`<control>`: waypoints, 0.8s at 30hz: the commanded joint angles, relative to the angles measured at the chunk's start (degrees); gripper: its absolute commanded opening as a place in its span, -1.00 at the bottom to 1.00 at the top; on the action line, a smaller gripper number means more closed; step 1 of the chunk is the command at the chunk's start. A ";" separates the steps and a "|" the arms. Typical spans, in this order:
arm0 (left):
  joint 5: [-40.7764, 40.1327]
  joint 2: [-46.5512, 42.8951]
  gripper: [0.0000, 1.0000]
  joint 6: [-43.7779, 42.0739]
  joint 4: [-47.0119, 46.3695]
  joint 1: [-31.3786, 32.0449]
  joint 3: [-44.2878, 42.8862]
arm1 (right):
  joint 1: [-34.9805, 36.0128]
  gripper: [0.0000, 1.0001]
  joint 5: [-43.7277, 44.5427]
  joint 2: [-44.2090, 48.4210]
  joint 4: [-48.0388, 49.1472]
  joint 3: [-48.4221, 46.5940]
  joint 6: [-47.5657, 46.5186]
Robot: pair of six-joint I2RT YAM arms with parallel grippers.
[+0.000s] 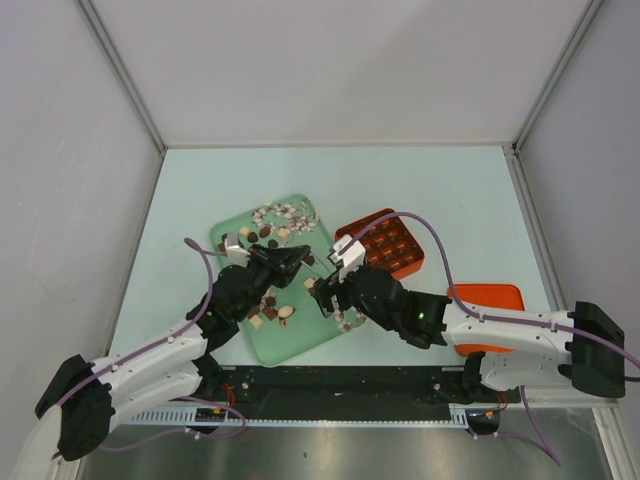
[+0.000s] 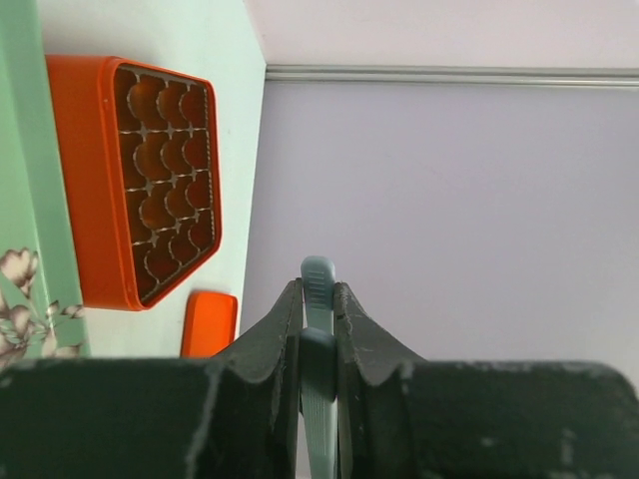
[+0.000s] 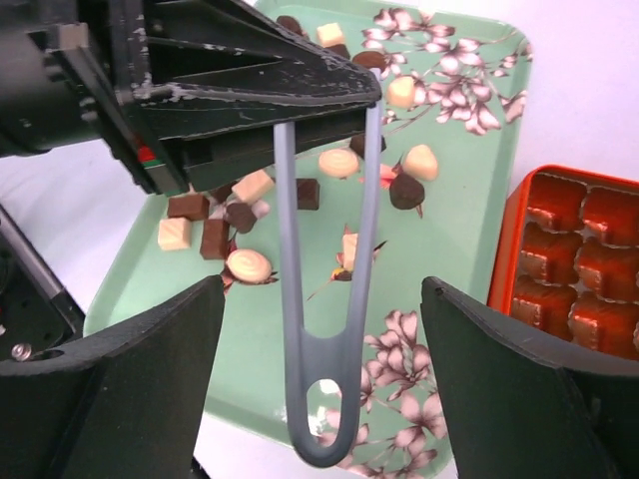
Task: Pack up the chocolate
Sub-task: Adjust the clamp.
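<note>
L end effector (image 2: 318,291) is clamping the grey-blue tongs (image 3: 327,354) near the open ends of their two arms, which are sitting apart where they pass under its fingers. The tongs' looped end is hanging toward R end effector (image 3: 321,287). That one is standing wide open, a finger on either side of the tool w/o touching it, so only L is carrying it

Chocolate (image 3: 407,192) is lying loose on the green flowered tray (image 3: 454,220), scattered mid-tray and toward the far end; none is in either end effector. Orange box (image 2: 75,180) is sitting on the table (image 1: 450,190) just beside the tray's R side, its cells looking empty as far as can be told. Orange lid (image 1: 490,300) is lying apart from it, nearer the R arm. Packing probably isn't started yet

What could go wrong, as a judgement:
- L is holding the working end, so the tips aren't free to pick anything; a regrasp is prob needed, and a mistimed release would be dropping the tongs onto the tray and knocking pieces about
- if L's hold is shallow, the tongs could be pivoting or slipping while moving
- both wrists are crowding the same spot over the tray, so a careless retreat by R risks clipping the tool or L's fingers
- pieces are small and close together; squeezing too hard could be flicking one off the tray
</note>
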State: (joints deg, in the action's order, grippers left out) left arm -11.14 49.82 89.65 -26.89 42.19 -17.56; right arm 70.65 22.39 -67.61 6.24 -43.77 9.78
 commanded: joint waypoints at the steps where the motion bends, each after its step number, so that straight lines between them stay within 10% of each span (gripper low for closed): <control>1: 0.94 -1.92 -0.82 2.99 -2.81 -0.10 0.25 | 1.15 0.64 5.73 -0.41 5.71 -1.23 -2.31; 13: 1.99 -2.28 -0.81 5.80 -4.48 -0.18 1.30 | 2.21 0.36 6.44 -1.82 12.39 -0.18 -5.03; 18: 2.43 -2.27 -0.74 5.54 -4.40 -0.18 1.74 | 2.30 -0.09 6.09 -2.00 12.92 -0.09 -5.21; 24: -0.63 -4.20 -0.07 -5.24 1.66 -1.14 0.07 | 2.38 -0.41 3.98 0.02 9.85 -0.18 -5.30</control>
State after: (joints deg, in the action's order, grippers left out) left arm -10.00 47.70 91.92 -28.08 42.17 -16.23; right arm 72.58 27.31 -69.69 15.27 -43.66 4.89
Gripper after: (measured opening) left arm 0.387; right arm 0.324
